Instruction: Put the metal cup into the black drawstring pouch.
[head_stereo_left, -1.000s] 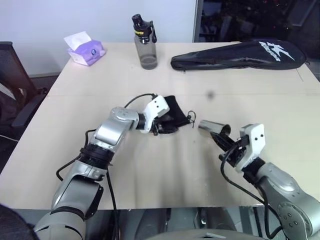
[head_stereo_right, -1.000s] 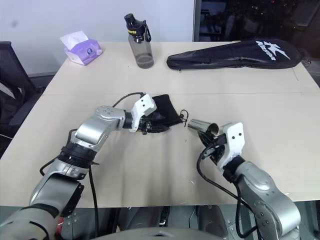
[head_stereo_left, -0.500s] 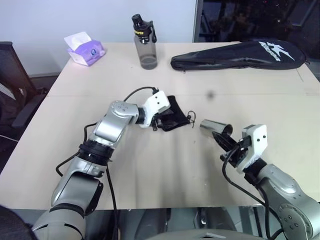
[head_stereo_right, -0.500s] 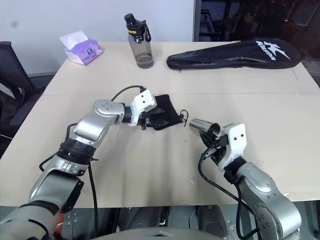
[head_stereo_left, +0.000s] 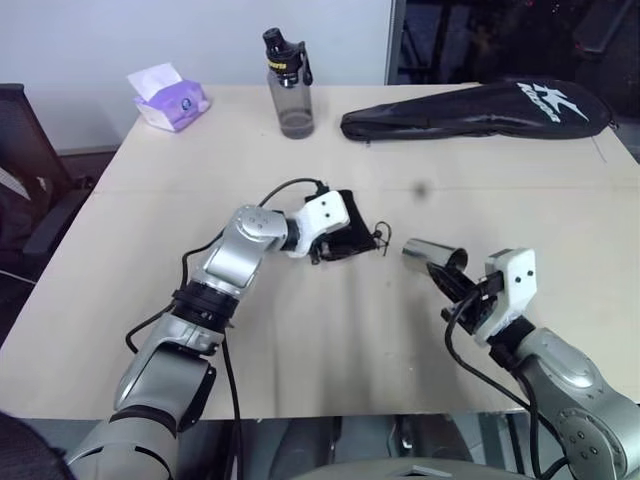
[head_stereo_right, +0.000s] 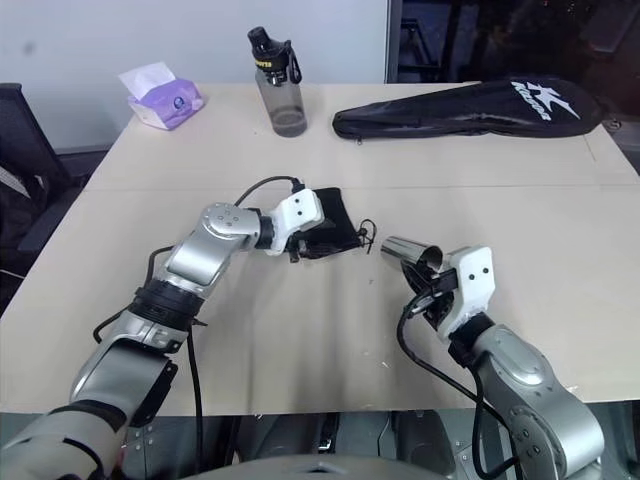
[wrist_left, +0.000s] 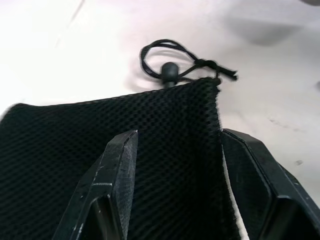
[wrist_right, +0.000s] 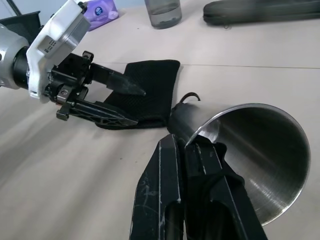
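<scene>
You're working over a broad pale wooden table, dark glass wall behind it, and all the action sits mid-table.

Your right gripper is pinched tight on the rim of the metal cup, one finger inside the wall, one outside. The cup lies nearly level in the air, base aimed across at the pouch, open mouth back toward your wrist. It hangs clear of the table, well short of the bag.

Now your left gripper: fingers spread, one either side of the black drawstring pouch, which lies flat on the table. The wrist view shows mesh fabric between the tips, the cord knotted just beyond the far edge. From here I can't tell whether either fingertip has got under a layer of cloth, so treat the mouth as unopened.

That's the step, I'd say: get the mouth open before the cup travels. Catch one layer only at the corded edge, not both, then lift so the bag gapes toward your right hand. Keep the cup low and bring it in base-first, and don't let go until the base is well past the hem. Soft mesh will sag and drag, so go slowly.

Further out: grey bottle, tissue pack, and the long racket case, all well away.
</scene>
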